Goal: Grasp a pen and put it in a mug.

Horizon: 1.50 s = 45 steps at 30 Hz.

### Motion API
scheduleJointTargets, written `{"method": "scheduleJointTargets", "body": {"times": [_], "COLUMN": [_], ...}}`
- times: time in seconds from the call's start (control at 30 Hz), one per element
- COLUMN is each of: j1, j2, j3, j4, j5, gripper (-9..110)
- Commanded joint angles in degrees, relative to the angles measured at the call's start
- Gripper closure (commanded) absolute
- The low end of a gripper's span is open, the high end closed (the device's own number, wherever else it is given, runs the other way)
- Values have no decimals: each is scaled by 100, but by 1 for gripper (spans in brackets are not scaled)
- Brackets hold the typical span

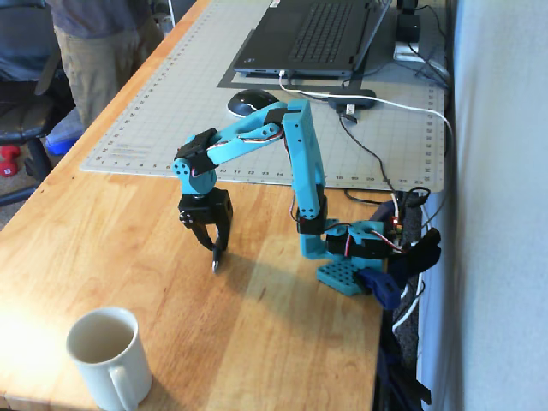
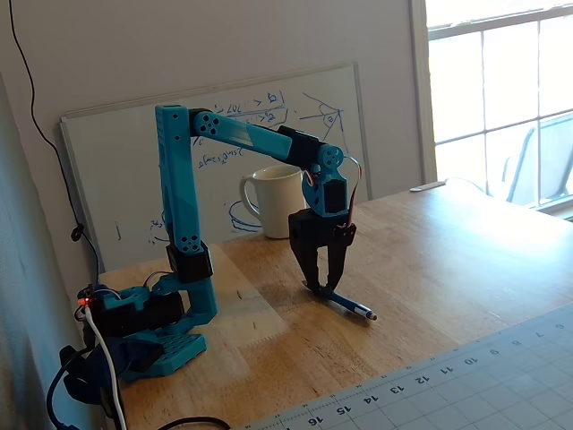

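The thin dark pen (image 2: 347, 305) lies low on the wooden table, its silvery tip pointing toward the camera and to the right. My gripper (image 2: 322, 285) points straight down with its black fingers drawn together on the pen's far end. From the other side, in a fixed view, the gripper (image 1: 214, 252) hides most of the pen (image 1: 214, 265), and only the lower end sticks out below the fingers. The cream-white mug (image 1: 107, 360) stands upright at the table's near-left corner, well apart from the gripper. In the other fixed view the mug (image 2: 276, 202) shows behind the arm.
A gridded cutting mat (image 1: 171, 103) carries a laptop (image 1: 317, 34) and a mouse (image 1: 251, 101) beyond the arm. The arm's base (image 1: 351, 257) and cables sit at the right table edge. A whiteboard (image 2: 116, 188) leans on the wall. A person (image 1: 94, 43) stands at far left.
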Motion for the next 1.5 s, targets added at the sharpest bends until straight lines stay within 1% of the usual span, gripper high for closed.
{"method": "scheduleJointTargets", "body": {"times": [0.0, 0.1, 0.3, 0.4, 0.53, 0.83, 0.93, 1.03, 1.13, 1.2, 1.33, 1.47], "j1": [-246, -448, -721, -738, -896, -2417, -2953, -3357, -3621, -3744, -4043, -4351], "j2": [712, 1187, 2065, 2391, 2777, 3261, 3366, 3463, 3533, 3560, 3472, 3041], "j3": [-378, -299, -272, -272, -272, -360, -360, -352, -308, -290, -272, -264], "j4": [-18, -281, -1380, -1775, -2268, -3533, -4025, -4570, -5203, -5660, -6513, -7066], "j5": [-35, 44, 158, 826, 2514, 7040, 8271, 9220, 9747, 9905, 9993, 9993], "gripper": [99, 99, 99, 99, 99, 99, 99, 99, 99, 99, 99, 99]}}
